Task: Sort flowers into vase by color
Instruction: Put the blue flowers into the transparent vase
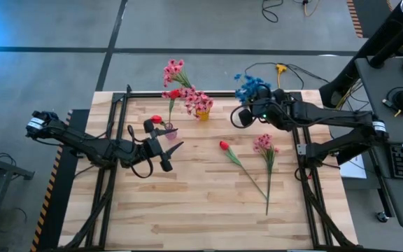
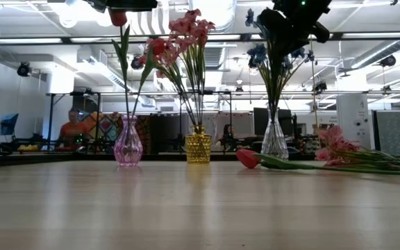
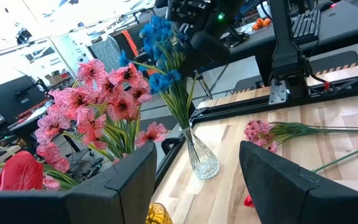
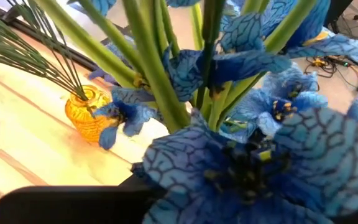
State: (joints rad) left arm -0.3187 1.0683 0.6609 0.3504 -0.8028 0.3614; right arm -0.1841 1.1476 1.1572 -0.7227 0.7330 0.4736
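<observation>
**Three vases up, two flowers still lying down**

Three vases stand in a row at the far side of the wooden surface. The pink vase holds a red bud on a long stem. The yellow vase is full of pink blooms. The clear vase holds the blue flowers.

The left gripper sits high over the surface, just beside the pink vase. Its jaws are wide apart and hold nothing.

The right gripper is right at the blue flowers (its camera sees almost only blue petals). I cannot tell how its jaws stand.

A red tulip and a pink bloom lie flat on the surface between the two arms, close together.
</observation>
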